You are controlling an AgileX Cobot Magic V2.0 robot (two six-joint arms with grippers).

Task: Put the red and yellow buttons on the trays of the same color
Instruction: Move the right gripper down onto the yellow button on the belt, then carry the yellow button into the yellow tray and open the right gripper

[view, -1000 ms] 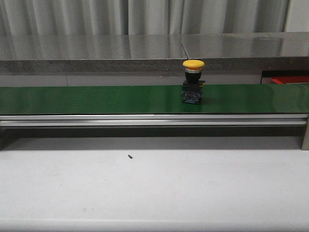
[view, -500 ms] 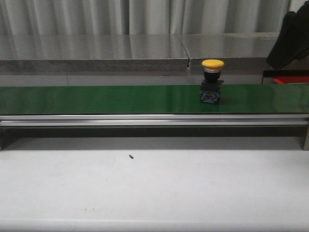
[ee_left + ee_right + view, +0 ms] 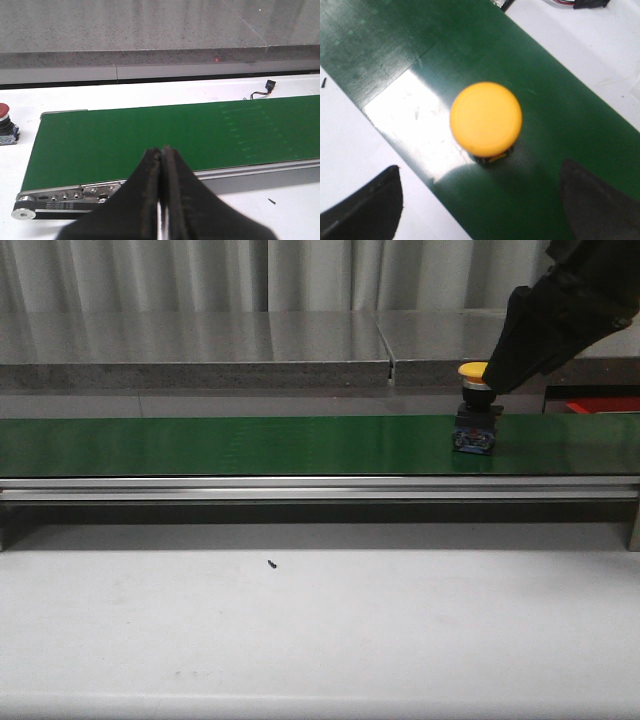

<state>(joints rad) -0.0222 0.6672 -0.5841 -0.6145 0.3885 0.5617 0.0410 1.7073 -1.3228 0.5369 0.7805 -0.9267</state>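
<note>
Yellow button [image 3: 472,371] stands upright on the green conveyor belt [image 3: 250,445], toward its right end, its mushroom cap above a dark body. The right gripper [image 3: 480,200] is above it with fingers spread wide — in the right wrist view the two dark fingertips [image 3: 367,207] flank the cap, nothing between them yet. From the front, the arm partly covers the cap, so how close the fingers are to it cannot be told.

To take it well, I judge the gripper should centre over the cap, drop until the fingers straddle the neck or body below the cap, then close squarely — a pinch on the rounded cap alone would likely slip. If the belt is carrying the button along, the descent needs to lead it slightly.

The left gripper [image 3: 161,200] has its fingers pressed together, empty, over the belt's other end. A red button [image 3: 6,125] sits on the white table [image 3: 150,92] just off that end.
</note>
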